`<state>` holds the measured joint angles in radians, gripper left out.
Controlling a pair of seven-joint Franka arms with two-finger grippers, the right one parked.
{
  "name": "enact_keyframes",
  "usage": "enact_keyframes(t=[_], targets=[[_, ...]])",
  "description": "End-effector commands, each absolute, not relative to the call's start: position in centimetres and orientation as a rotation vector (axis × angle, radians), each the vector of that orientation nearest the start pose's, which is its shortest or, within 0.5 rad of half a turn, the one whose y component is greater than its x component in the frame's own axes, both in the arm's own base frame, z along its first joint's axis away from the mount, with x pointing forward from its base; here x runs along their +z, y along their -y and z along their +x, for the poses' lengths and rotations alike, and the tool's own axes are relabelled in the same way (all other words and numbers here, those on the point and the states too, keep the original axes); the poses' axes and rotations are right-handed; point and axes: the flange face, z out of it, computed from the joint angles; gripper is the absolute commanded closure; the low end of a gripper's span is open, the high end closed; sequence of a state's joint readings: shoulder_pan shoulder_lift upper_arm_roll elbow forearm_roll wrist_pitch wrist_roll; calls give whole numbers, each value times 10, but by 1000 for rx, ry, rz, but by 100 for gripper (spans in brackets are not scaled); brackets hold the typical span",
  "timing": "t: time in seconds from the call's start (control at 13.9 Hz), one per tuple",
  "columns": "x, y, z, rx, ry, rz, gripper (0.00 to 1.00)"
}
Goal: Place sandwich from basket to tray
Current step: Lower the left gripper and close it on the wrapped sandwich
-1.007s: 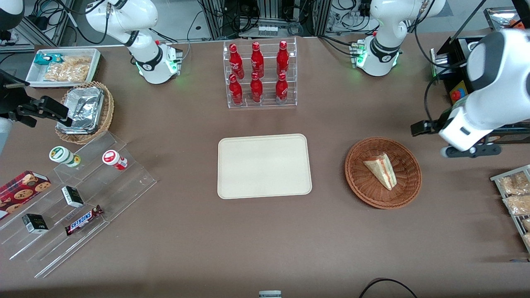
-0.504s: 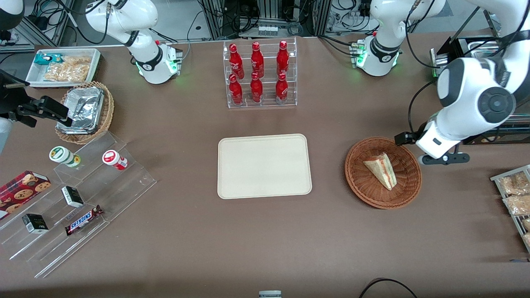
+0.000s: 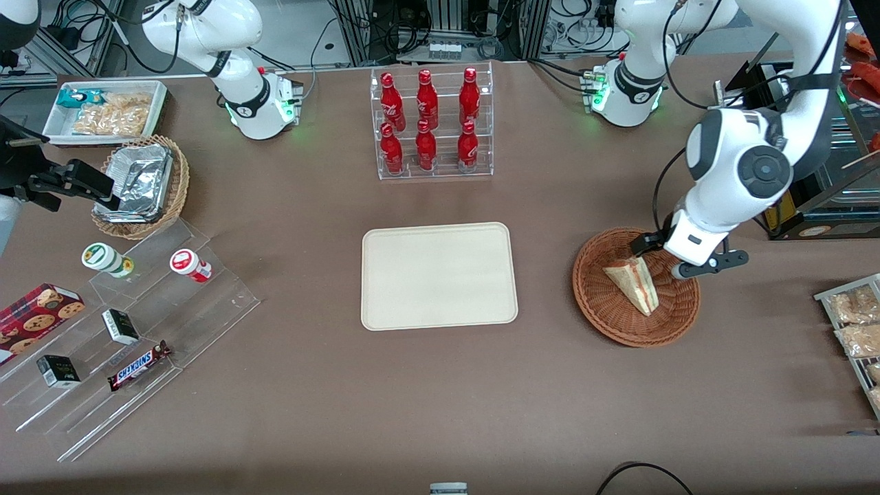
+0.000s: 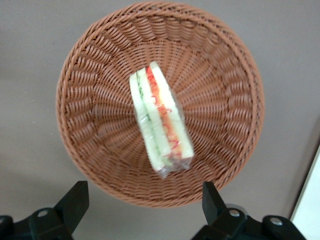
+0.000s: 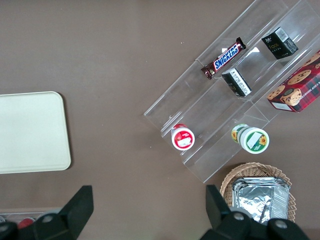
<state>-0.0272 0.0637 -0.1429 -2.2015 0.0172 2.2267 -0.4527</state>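
The sandwich (image 3: 632, 283) (image 4: 160, 120), a wrapped wedge with red and green layers, lies in the round reddish-brown basket (image 3: 605, 323) (image 4: 90, 65). My left gripper (image 3: 682, 254) (image 4: 142, 200) hangs above the basket's rim, on the edge farther from the front camera and toward the working arm's end. It is open wide, with nothing between its fingers (image 4: 75, 200). It touches neither the sandwich nor the basket. The cream tray (image 3: 438, 275) (image 5: 30, 132) lies bare at the table's middle, beside the basket toward the parked arm's end.
A clear rack of red bottles (image 3: 430, 124) stands farther from the front camera than the tray. Toward the parked arm's end are a stepped acrylic stand with snacks (image 3: 124, 323), a foil-filled wicker basket (image 3: 141, 185) and a white snack tray (image 3: 106, 113). Packets (image 3: 856, 330) lie in a white bin at the working arm's end.
The left arm has swung in from the working arm's end of the table, bringing its gripper over the basket's rim. The sandwich, basket and tray have not moved.
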Motion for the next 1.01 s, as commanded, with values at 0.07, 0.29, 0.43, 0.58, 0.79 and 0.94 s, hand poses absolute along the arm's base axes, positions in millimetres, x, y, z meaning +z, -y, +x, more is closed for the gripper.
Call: enact_keyframes(t=[0.07,0.29,0.43,0.58,0.79,0.94], targets=[[334,96,528,-7,641,-3064,0],[314,99,533,-14,866,-3020,0],[299,100,536,-2,1002,-2980,0],[281,101,538,20,1094,-2947,0],[259,100,539,49,1089,-2945,0],[256,101,541,55,1082,-2947,0]])
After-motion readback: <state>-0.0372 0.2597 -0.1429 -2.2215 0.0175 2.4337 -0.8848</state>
